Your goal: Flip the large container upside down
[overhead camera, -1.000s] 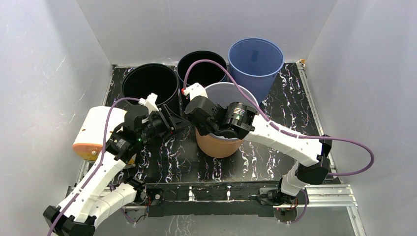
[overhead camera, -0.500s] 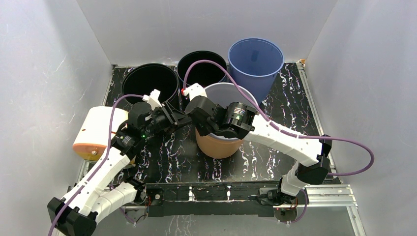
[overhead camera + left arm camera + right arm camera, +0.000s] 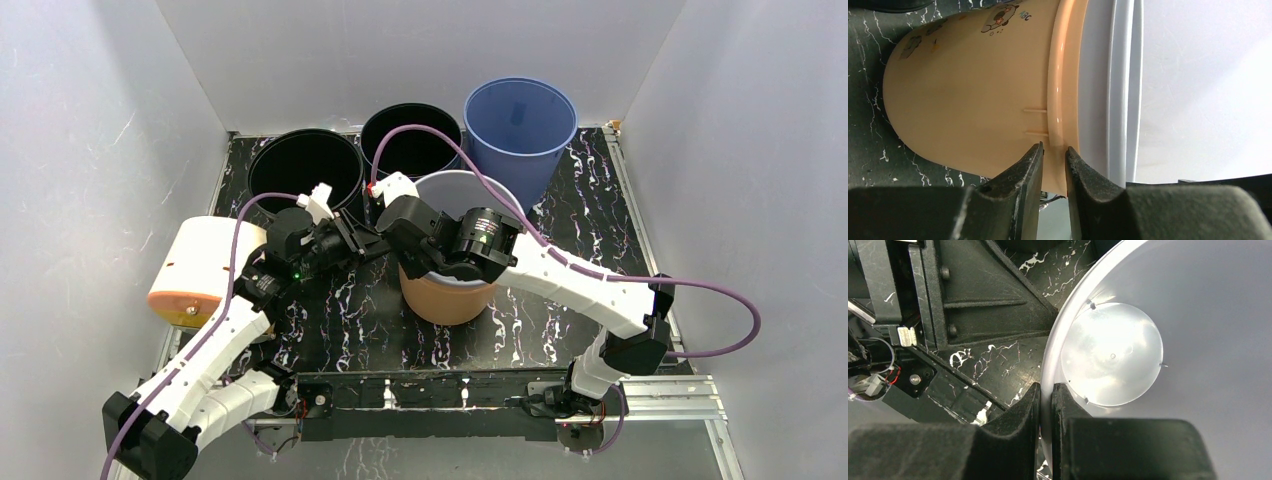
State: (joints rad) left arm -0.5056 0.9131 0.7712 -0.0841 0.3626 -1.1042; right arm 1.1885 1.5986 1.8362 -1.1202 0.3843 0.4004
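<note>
White panels enclose a black, white-veined table (image 3: 560,300). All positions below are referenced to the large container (image 3: 445,298).

1. Large container: stands upright near the table's centre, mouth facing up. The outer wall is peach and the interior is pale grey.
2. Right gripper (image 3: 1046,392): reaches over the container's left rim, one finger inside and one outside. The fingers are clamped on the rim wall.
3. Left gripper (image 3: 1053,150): at the container's left outer wall, just below the rim. Its fingers sit either side of the raised peach collar (image 3: 1055,75), only narrowly parted. Whether they press on the collar cannot be told.
4. Blue bucket (image 3: 520,125): upright, behind the container to the right.
5. Two black buckets (image 3: 305,165) (image 3: 410,135): upright, behind the container to the left.
6. White-and-orange tub (image 3: 195,265): on its side, well to the container's left.
</note>
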